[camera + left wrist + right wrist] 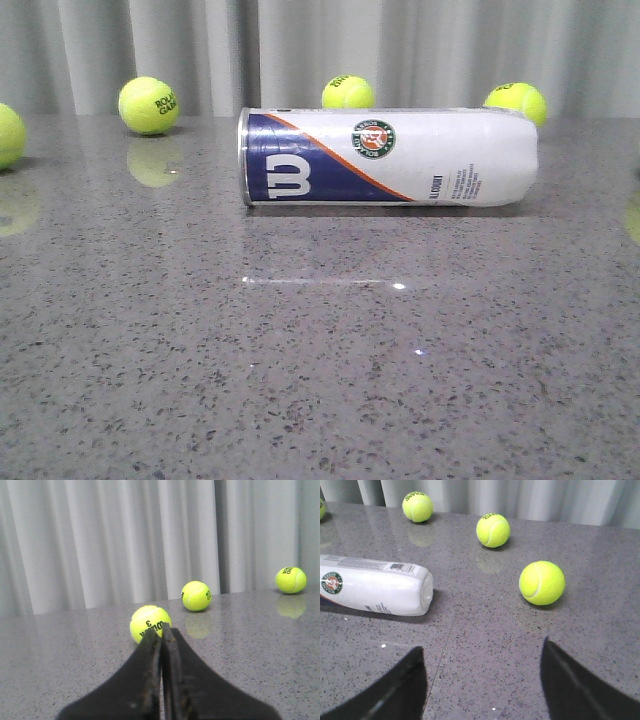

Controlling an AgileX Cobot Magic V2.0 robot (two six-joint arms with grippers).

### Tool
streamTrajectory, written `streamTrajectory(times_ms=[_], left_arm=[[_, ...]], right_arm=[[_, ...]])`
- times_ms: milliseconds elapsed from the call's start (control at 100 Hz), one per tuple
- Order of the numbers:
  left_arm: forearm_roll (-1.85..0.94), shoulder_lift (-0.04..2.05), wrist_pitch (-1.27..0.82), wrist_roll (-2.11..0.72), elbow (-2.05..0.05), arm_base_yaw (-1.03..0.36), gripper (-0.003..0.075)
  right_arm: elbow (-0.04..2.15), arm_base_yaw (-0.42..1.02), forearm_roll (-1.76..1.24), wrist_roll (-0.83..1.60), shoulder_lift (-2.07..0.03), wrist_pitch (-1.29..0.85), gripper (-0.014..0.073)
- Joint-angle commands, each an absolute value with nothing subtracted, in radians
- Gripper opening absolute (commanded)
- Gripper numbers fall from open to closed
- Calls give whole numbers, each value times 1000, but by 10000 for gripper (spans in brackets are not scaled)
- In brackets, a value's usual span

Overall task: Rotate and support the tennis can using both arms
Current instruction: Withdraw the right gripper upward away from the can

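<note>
Lying flat on its side on the grey speckled table [320,400], the tennis can [388,157] sits in the middle of the front view, silver rim to the left, label facing the camera, nobody touching it. Neither arm shows in the front view.

The left gripper [161,632] is clenched on nothing, fingers pressed together, pointing past a tennis ball [150,623] just ahead of its tips; the can is out of its sight. The right gripper [482,672] is spread wide and empty, the can's far end [422,591] ahead and off to one side, well apart from it.

Risks? A smooth round cylinder lying down will likely roll away if 1 finger nudges it before the other arm steadies it. Loose balls sit near the can and could get knocked into it. The left jaws, pinched as they are, would have to open before they could support anything.

Counts: 1 can; 2 grippers; the front view shows 4 balls clearly, the left wrist view 3, the right wrist view 3 plus a sliver at the edge.
</note>
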State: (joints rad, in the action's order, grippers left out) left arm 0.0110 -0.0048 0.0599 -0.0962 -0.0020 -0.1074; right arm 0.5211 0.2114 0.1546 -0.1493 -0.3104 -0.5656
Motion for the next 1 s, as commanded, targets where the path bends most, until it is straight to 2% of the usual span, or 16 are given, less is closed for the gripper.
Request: streamTrajectory(times_ms=[0, 120, 180, 460, 620, 770, 990], left_arm=[[10, -43, 135, -87, 43, -104, -21], [10, -43, 135, -87, 43, -104, -21], [10, -43, 135, -87, 43, -104, -21], [10, -43, 151, -87, 35, -104, -21], [-57, -41, 97, -87, -55, -104, -21], [-161, 27, -76, -87, -244, -104, -21], [-171, 291, -447, -87, -597, -104, -21]], right_arm=[[546, 204, 170, -153, -314, -460, 258], [546, 204, 170, -153, -314, -456, 10], [546, 204, 170, -153, -314, -459, -78], [546, 204, 170, -153, -314, -462, -70], [546, 204, 170, -153, -314, -462, -70], [546, 204, 170, -153, -314, -462, -70], [546, 204, 170, -153, -314, -462, -70]])
